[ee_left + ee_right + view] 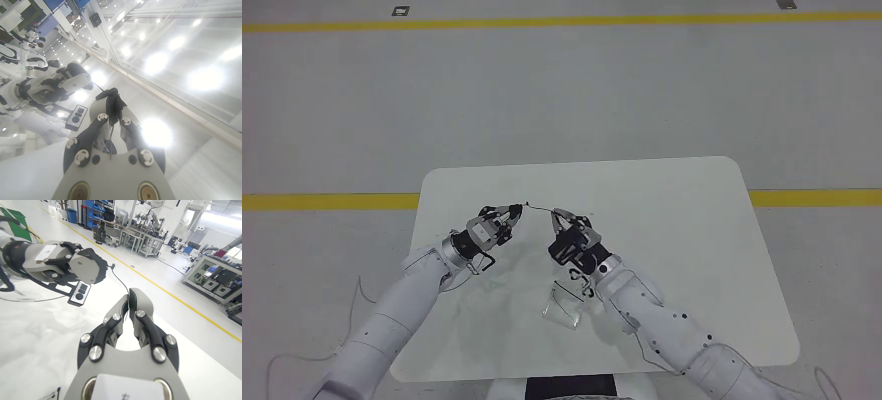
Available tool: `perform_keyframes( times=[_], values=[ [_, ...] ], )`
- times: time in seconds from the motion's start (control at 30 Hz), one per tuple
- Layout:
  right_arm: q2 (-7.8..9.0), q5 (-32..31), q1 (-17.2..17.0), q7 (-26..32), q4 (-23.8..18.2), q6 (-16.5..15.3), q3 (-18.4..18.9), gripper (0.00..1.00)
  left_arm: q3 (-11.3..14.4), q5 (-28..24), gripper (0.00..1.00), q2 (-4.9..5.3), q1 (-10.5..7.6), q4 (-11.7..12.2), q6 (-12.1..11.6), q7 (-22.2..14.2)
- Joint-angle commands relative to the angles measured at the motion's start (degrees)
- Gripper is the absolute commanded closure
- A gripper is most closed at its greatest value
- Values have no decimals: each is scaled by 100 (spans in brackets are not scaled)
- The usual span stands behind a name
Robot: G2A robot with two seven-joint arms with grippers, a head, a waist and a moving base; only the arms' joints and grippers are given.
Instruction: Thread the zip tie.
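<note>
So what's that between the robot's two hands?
A thin black zip tie curves from the right hand to the left hand, clearest in the right wrist view.

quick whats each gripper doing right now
left gripper: closed, holding the zip tie by its head end.
right gripper: closed, pinching the strap of the same zip tie.

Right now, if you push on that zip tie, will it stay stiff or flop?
Likely springy rather than floppy: the zip tie holds a smooth curve between the right gripper and the left gripper without drooping. Probably very light, being so thin. It may slip, since the fingers pinch it only at their tips.
</note>
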Motion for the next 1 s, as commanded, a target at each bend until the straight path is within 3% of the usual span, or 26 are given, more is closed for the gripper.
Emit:
perform_keyframes(
  times=[0.0, 0.47, 0.97],
  values=[
    [16, -29, -80, 28, -16, 43, 112, 0, 0, 0, 100, 0, 0, 0, 0, 0],
    [427, -75, -810, 269, -709, 246, 1199, 0, 0, 0, 100, 0, 0, 0, 0, 0],
    [417, 87, -910, 171, -822, 164, 1321, 0, 0, 0, 100, 0, 0, 0, 0, 0]
  ],
)
